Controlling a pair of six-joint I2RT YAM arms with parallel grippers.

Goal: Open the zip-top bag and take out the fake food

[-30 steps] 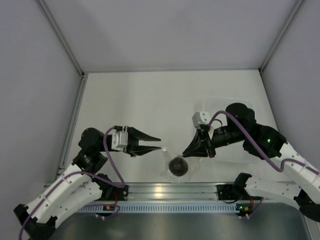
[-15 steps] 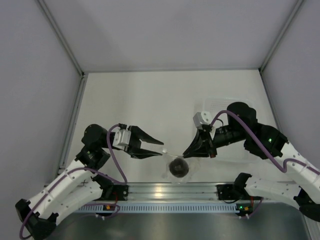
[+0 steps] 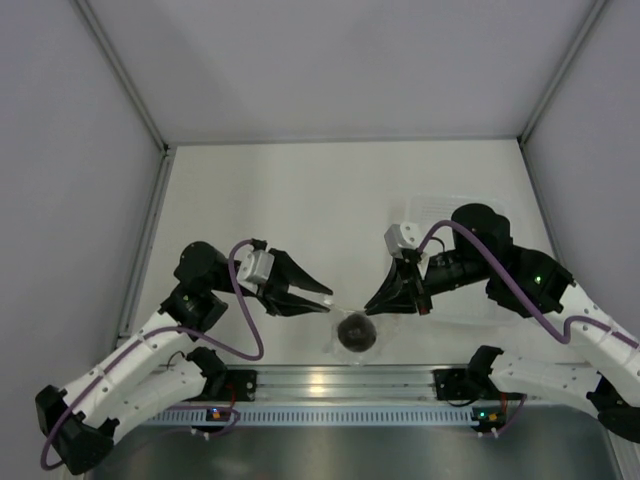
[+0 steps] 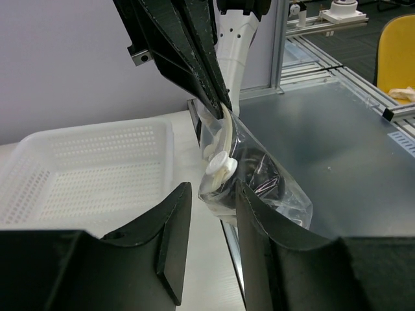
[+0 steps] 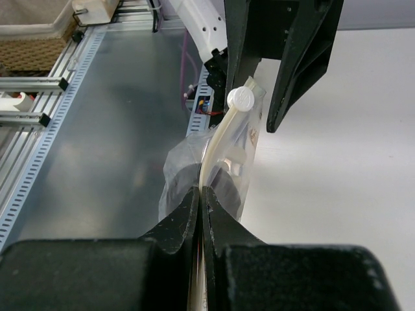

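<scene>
As things stand at the left end effector (image 4: pixel 213 194): spread, pinching nothing; its two fingers flank the white slider and stop just short of it.
Slider (image 4: pixel 219 165): on the seal strip at the bag's left end, apart from both fingers. I judge it the thing to catch; close squarely on the tab, not on the film below.
Zip-top bag (image 3: pixel 378 340): held up between the arms near the front edge of the counter (image 3: pixel 280 200), seal uppermost; whether it touches the counter I cannot tell.
Fake food (image 3: pixel 356 333): a dark ball sagging in the bottom of the bag, shut in; its weight probably helps the film hang straight.
Right end effector (image 5: pixel 201 194): pressed together on the seal strip at the bag's right end; it should hold firm while the slider is drawn towards it.
Pull: along the strip, level and slow; a sideways tug would likely twist the bag or slip the tab.
Tub (image 3: pixel 435 208): white, under the right arm, apart from the bag.
</scene>
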